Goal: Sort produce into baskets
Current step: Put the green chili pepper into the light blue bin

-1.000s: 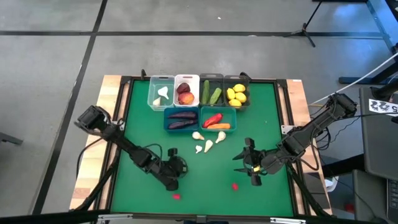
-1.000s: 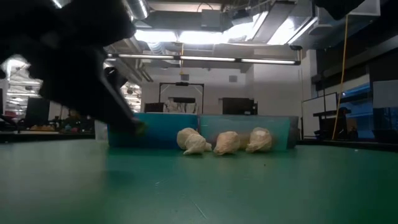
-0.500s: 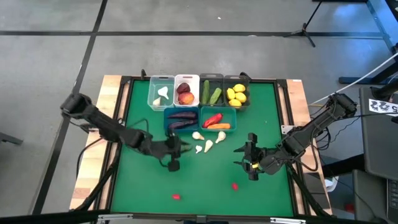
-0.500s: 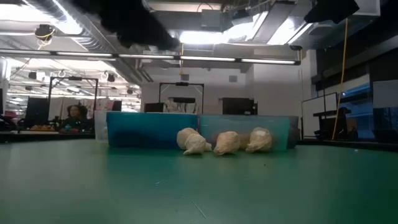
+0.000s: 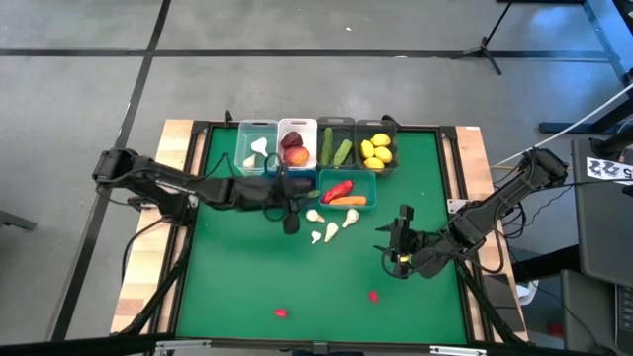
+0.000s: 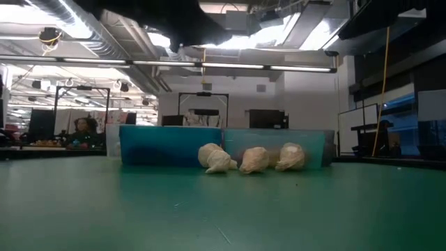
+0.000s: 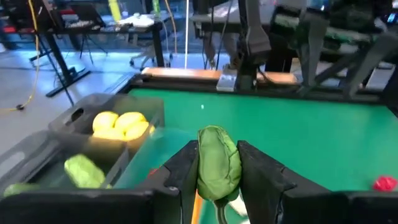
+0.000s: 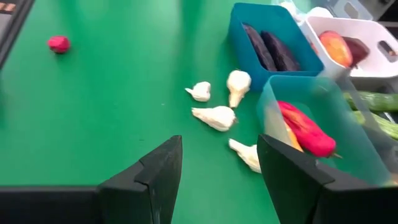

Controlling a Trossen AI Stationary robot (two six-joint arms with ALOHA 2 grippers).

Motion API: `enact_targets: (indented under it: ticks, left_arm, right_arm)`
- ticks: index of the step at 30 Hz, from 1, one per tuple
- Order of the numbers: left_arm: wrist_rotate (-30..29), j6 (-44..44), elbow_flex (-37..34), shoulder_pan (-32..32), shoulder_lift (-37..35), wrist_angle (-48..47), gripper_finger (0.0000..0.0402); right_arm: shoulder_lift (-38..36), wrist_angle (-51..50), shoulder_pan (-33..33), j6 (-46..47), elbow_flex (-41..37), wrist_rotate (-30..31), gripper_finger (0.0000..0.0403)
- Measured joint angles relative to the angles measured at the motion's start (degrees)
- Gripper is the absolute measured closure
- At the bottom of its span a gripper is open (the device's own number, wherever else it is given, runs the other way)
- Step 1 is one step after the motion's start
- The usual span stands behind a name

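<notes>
A green vegetable (image 7: 217,163) is gripped in the left claw (image 5: 288,201), stretched over the blue bin (image 5: 267,184); the right claw (image 5: 399,243) is held wide above the surface (image 5: 227,287).

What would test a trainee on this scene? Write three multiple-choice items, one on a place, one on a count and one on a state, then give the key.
1. Where do the lemons lie?
A. In the blue bin
B. In the dark bin at the right end of the back row
C. Loose on the mat

2. How many garlic bulbs lie loose on the mat?
A. One
B. Eight
C. Four

3. How do the jaws of the left gripper stand?
A. Shut on a green piece
B. Open and empty
C. Shut on a lemon

Key:
1. B, as the high view shows the yellow fruit in that end bin.
2. C, as the right wrist view shows four white bulbs on the green.
3. A, as the left wrist view shows the green piece clamped between them.
</notes>
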Motion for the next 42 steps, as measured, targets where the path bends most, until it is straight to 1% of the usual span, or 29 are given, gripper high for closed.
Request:
enact_targets:
  ticks: [7, 9, 11, 17, 20, 22, 24, 28, 32, 36, 42]
  left_arm:
    - [8.02, 0.51, 0.02, 6.94, 6.03, 8.42, 0.0300]
    - [9.43, 0.49, 0.02, 8.44, 8.23, 11.63, 0.0300]
    - [9.97, 0.07, 0.04, 9.90, 10.49, 14.48, 0.0300]
    - [9.97, -4.98, 0.04, 14.11, 16.26, 16.49, 0.0299]
    - [10.14, -7.04, 1.28, 15.35, 19.12, 16.26, 0.0299]
    - [12.04, -7.99, 2.57, 15.67, 21.00, 16.22, 0.0299]
    - [13.77, -8.15, 4.28, 15.67, 22.78, 16.05, 0.0299]
    - [13.84, -6.50, 6.83, 14.96, 25.25, 15.26, 0.0299]
    - [13.59, -0.47, 7.87, 14.20, 25.54, 12.44, 0.0299]
    - [13.75, 0.48, 7.91, 14.28, 25.54, 11.19, 0.0299]
    - [17.36, 3.96, 7.91, 14.60, 25.54, 6.97, 0.0299]
  right_arm:
    - [0.00, -2.85, -3.52, 1.46, 0.00, 0.23, 0.0194]
    - [0.00, -3.08, -4.57, 1.46, 0.00, 0.16, 0.0194]
    - [0.00, -3.11, -5.50, 1.47, 0.00, -0.16, 0.0194]
    - [0.00, -3.38, -6.70, 1.47, 0.00, -0.67, 0.0194]
    - [0.00, -3.36, -6.70, 1.46, 0.00, -0.69, 0.0194]
    - [0.00, -3.33, -6.70, 1.46, 0.00, -0.68, 0.0194]
    - [0.00, -3.35, -6.70, 1.46, 0.00, -0.67, 0.0194]
    - [0.00, -3.36, -6.61, 1.46, 0.00, -0.69, 0.0194]
    - [0.00, -3.43, -6.61, 1.46, 0.00, -2.07, 0.0194]
    - [0.00, -3.53, -6.61, 1.46, 0.00, -2.20, 0.0194]
    - [0.00, -3.51, -6.61, 1.46, 0.00, -2.20, 0.0194]
